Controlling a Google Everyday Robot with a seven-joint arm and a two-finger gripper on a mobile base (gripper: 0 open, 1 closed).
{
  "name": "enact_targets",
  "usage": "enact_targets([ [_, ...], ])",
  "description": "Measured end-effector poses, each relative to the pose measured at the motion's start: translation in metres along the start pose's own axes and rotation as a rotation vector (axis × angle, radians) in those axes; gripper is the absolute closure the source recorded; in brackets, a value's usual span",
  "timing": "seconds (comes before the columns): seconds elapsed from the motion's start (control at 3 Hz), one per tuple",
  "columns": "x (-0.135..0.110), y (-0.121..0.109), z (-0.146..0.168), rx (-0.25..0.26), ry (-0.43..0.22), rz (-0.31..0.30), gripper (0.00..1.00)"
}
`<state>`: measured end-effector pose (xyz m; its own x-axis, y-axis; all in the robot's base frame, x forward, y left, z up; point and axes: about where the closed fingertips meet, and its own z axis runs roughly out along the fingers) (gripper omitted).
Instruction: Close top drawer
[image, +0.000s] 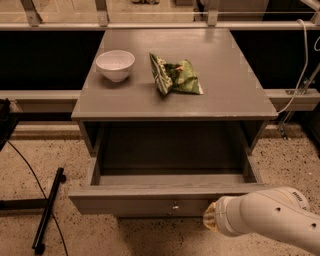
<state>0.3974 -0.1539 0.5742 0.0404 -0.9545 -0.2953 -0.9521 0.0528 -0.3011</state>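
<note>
The drawer (130, 204) stands pulled far out of the cabinet (235, 100); its knob (175, 206) sits mid-front; the gripper (210, 220) is low before the front panel, just right of the knob, on a white arm (270, 217); open or closed, I cannot tell; a bowl (115, 64) and a green bag (176, 76) lie on top, apart; a black bar (47, 210) lies on the floor at left.

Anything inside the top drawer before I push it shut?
Top drawer: nothing shows on its visible floor; the back is shadowed under the tabletop. Gripper is low before the front panel, right of the knob.
</note>
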Motion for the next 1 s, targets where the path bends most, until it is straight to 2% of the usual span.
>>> enact_targets([
  [0.33, 0.0, 0.0, 0.0, 0.0, 0.0, 0.0, 1.0],
  [0.67, 0.0, -0.008, 0.002, 0.041, -0.01, 0.0, 1.0],
  [1.0, 0.004, -0.026, 0.006, 0.114, -0.015, 0.01, 1.0],
])
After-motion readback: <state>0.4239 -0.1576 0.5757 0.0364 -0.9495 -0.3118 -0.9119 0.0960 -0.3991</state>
